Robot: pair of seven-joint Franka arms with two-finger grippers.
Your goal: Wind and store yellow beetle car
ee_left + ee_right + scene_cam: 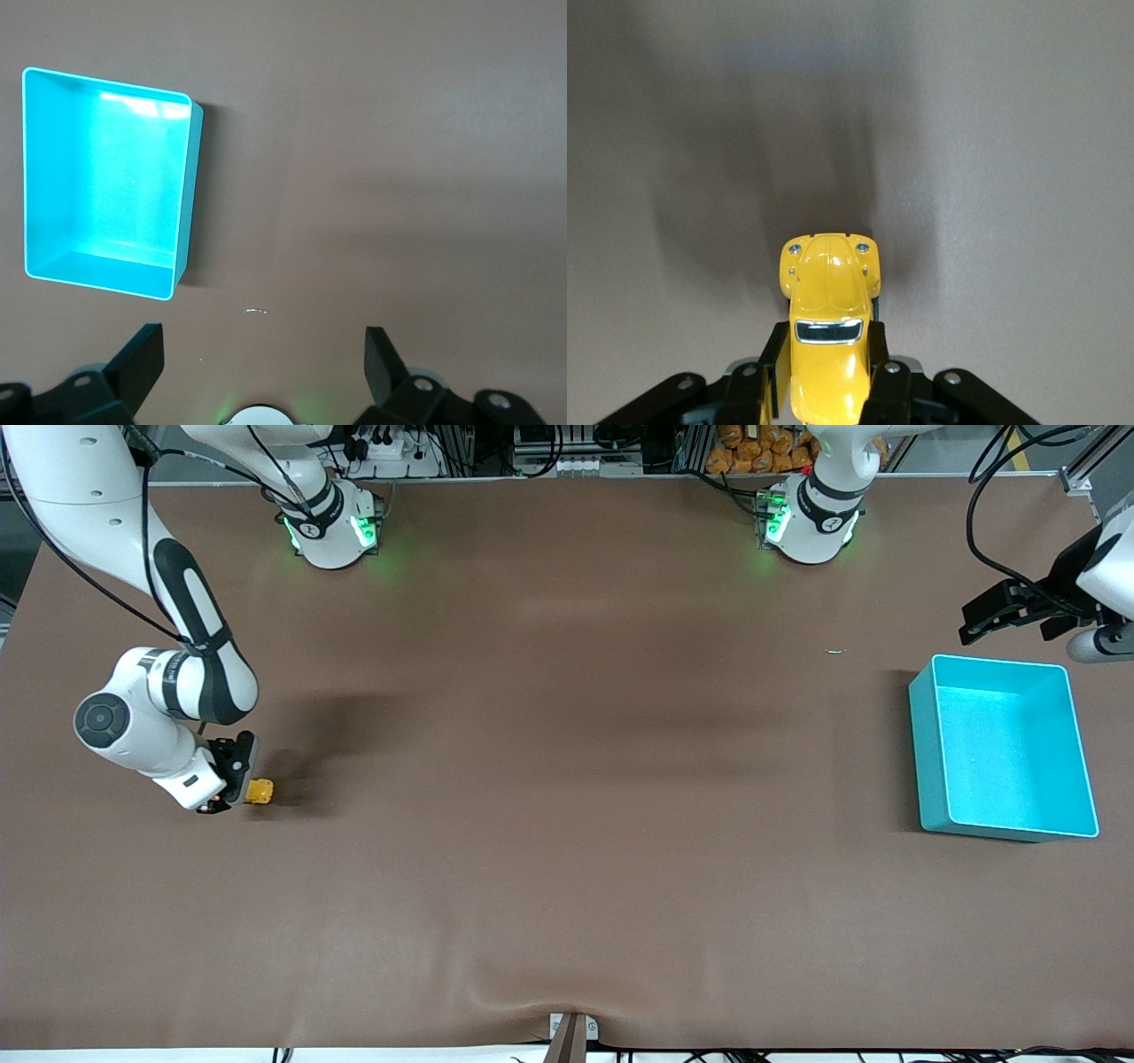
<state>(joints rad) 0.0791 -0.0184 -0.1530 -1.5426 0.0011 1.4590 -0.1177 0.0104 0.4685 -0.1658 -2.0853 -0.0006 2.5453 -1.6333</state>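
Observation:
The yellow beetle car sits low at the brown table near the right arm's end. My right gripper is shut on it; in the right wrist view the two black fingers press the car's sides, its nose pointing away from the wrist. The teal bin stands empty at the left arm's end; it also shows in the left wrist view. My left gripper waits open and empty in the air by the bin's corner toward the robots' bases, its fingers wide apart.
A small pale scrap lies on the brown table between the bin and the left arm's base. A bracket sticks up at the table edge nearest the front camera.

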